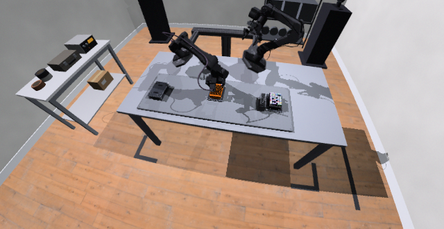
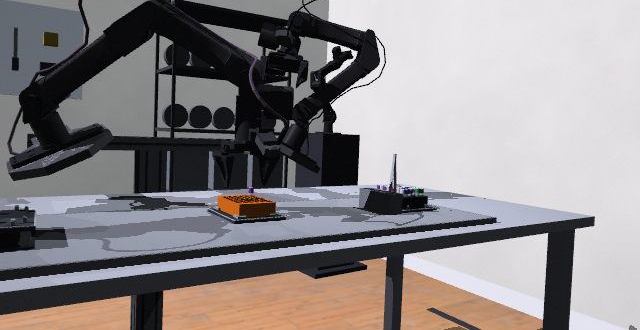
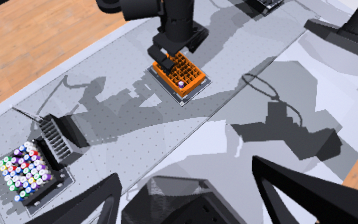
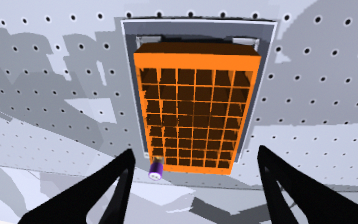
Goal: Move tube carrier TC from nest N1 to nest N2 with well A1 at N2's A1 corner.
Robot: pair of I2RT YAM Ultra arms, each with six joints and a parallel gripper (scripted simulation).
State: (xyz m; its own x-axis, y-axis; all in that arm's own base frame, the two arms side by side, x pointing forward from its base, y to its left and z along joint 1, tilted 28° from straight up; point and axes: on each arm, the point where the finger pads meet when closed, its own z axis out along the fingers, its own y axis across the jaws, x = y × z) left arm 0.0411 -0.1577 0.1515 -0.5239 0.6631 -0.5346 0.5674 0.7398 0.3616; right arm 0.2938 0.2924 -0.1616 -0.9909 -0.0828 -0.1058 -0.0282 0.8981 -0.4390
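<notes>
Right gripper point(image 1: 212, 83) point(image 2: 245, 170) point(image 3: 166, 60) point(image 4: 196, 150) wide open and empty above the carrier, the transfer still to be made
Below its parted fingertips, the orange gridded plastic tube carrier point(image 1: 216, 91) point(image 2: 246, 206) point(image 3: 192, 86) point(image 4: 197, 61) sits on the flat grey nest N1 point(image 1: 216, 99) point(image 2: 235, 222) point(image 3: 184, 101) point(image 4: 200, 30), one purple vial point(image 2: 251, 190) point(image 3: 181, 84) point(image 4: 155, 170) standing in a corner well; the dark raised nest N2 point(image 1: 159, 90) point(image 2: 17, 230) lies well apart from the gripper, so grasp, lift, A1 alignment, seating and release all remain, while the black left gripper point(image 1: 251, 37) point(image 3: 184, 172) is also wide open, holding nothing
</notes>
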